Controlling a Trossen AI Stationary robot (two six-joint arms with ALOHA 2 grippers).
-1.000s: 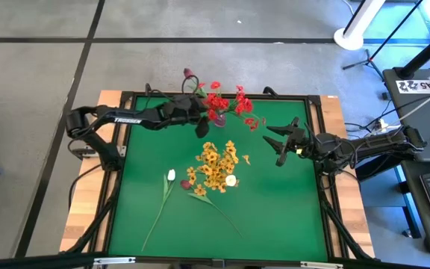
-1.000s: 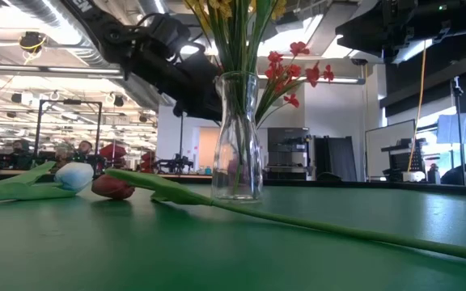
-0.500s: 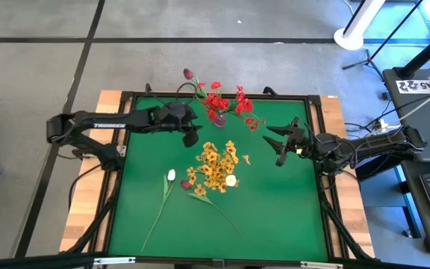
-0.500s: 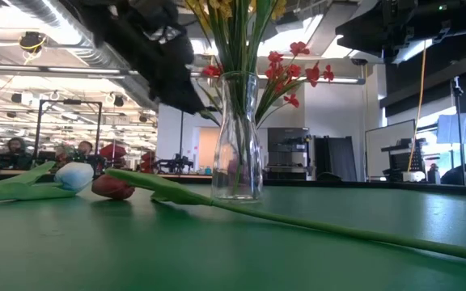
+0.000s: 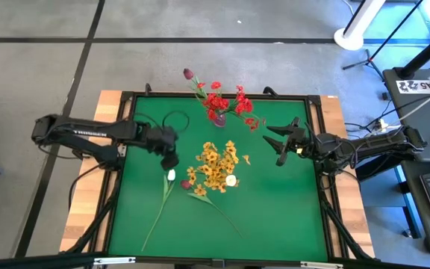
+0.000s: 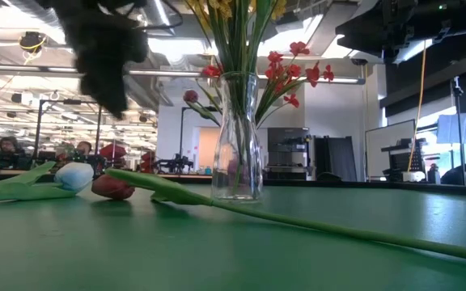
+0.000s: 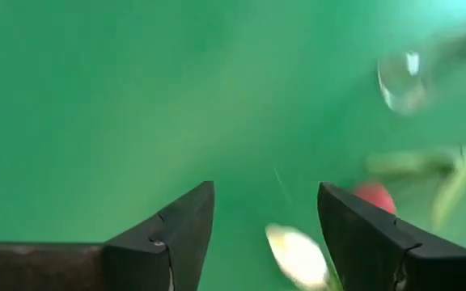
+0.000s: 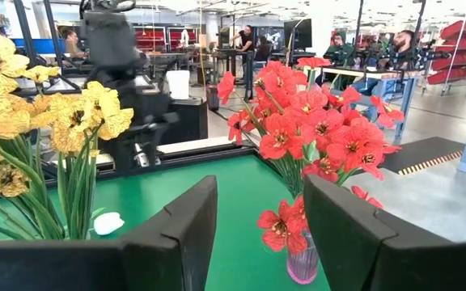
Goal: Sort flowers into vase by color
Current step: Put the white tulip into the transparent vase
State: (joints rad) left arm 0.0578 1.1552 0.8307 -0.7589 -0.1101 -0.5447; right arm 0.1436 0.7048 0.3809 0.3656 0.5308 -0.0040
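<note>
A clear glass vase (image 6: 237, 137) holds the yellow flowers (image 5: 213, 164) at the table's middle. The red flowers (image 5: 226, 103) and a maroon bud (image 5: 188, 73) stand in a purple vase (image 8: 302, 263) near the far edge. A white-bud flower (image 5: 171, 175) and a maroon-bud flower (image 5: 186, 184) lie flat on the mat, stems toward the near edge. My left gripper (image 5: 169, 158) hangs open just above the white bud (image 7: 298, 255), touching nothing. My right gripper (image 5: 281, 142) waits open to the right of both vases.
The green mat (image 5: 275, 209) is framed by a black rail (image 5: 222, 95) with wooden margins outside it. Another white bud (image 5: 231, 180) shows beside the yellow bunch. Bare mat lies to the near right. People and shop equipment show beyond the far edge.
My left gripper has drawn back from the red flowers' vase, moving toward the table's left and near side, and now hangs over the lying white bud. The flowers and the right arm have stayed put.
</note>
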